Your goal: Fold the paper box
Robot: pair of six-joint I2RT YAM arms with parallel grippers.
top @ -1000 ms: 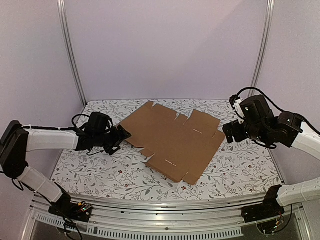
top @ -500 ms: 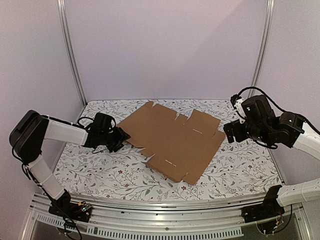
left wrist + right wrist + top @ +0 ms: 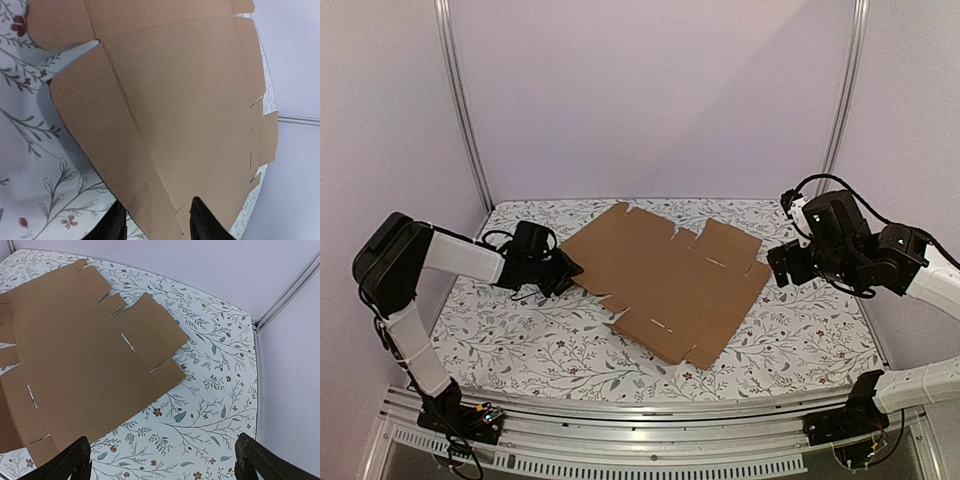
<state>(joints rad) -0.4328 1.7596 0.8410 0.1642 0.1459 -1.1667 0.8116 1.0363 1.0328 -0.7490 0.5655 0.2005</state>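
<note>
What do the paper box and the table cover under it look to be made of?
The paper box looks like cardboard, probably corrugated: plain matte brown, unprinted, with die-cut slots and pressed creases. The table cover seems to be printed cloth or vinyl, white with a floral pattern; which of the two, the pictures leave open.

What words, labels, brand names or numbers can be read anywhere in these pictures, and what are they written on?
None: no text can be read in any view.
The paper box is plain brown cardboard with no print.
The table cover bears only a leaf-and-flower pattern.
The left arm's base shows small coloured bits, too small to tell whether any are lettering.
</note>
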